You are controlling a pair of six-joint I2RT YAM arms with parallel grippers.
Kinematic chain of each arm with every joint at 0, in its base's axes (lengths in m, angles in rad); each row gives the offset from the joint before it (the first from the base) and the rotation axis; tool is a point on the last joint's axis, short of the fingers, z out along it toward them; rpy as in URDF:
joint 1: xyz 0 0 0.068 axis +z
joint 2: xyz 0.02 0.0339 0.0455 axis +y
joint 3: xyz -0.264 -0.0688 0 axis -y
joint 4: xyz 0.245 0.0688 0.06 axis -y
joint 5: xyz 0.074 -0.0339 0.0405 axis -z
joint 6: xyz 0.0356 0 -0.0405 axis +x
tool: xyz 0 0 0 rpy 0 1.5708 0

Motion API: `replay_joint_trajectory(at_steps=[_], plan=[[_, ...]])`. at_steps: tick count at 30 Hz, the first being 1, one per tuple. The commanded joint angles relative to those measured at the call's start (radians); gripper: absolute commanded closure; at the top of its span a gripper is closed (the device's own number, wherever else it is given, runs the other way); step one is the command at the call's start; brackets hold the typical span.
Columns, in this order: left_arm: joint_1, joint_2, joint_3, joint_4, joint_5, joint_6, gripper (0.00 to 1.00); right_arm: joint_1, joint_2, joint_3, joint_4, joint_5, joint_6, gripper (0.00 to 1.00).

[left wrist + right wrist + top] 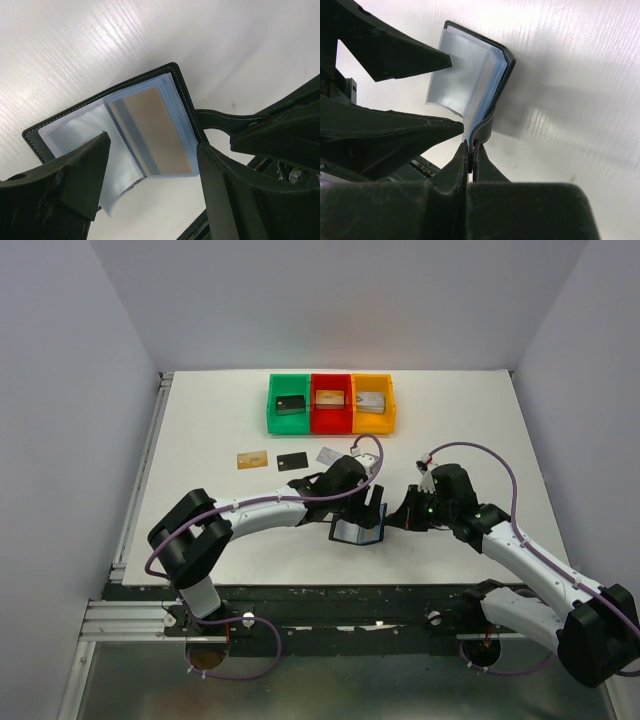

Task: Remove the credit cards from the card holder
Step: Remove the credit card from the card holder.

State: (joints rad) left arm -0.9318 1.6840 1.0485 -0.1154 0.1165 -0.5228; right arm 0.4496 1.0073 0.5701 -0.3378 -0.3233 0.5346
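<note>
- The white table [200,420] carries everything. The card holder [75,131] is propped open near its front edge, between the two arms.
- A row of bins [331,427], green, red and orange, sits well beyond the card holder, at the far side.
- The left gripper [456,93] hangs over the card holder's open face. Its jaws are spread wide to either side of the clear sleeves, and it grasps nothing.
- The right gripper [471,150] is pinched tight on the edge of the card holder's black cover, holding that flap up on end.
- Three cards lie flat beyond the card holder, towards the bins and off to its left: a tan-gold card [252,459], a black card [293,462] and a silver-grey card [328,454].
- One tan card [152,132] is inside the card holder, showing through the top sleeve.
- To my eye that card is light, thin, stiff and slick, and the sleeves are soft and floppy.
- I would nip the card by the edge at the sleeve's mouth, though I can't tell which side that is.
- The card holder looks light enough to drag along, so the cover pinch matters.
</note>
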Motion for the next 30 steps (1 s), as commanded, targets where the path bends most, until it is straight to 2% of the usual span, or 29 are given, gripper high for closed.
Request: replay_joint_trajectory(at_steps=[1,30], plan=[[-0.012,-0.007,-0.002,0.010,0.003,0.003,0.18,-0.003,-0.009,0.024,0.020,-0.025,0.005,1.00],[-0.019,0.037,0.007,-0.015,-0.011,0.007,0.29,-0.005,-0.030,0.024,0.010,-0.019,0.004,1.00]])
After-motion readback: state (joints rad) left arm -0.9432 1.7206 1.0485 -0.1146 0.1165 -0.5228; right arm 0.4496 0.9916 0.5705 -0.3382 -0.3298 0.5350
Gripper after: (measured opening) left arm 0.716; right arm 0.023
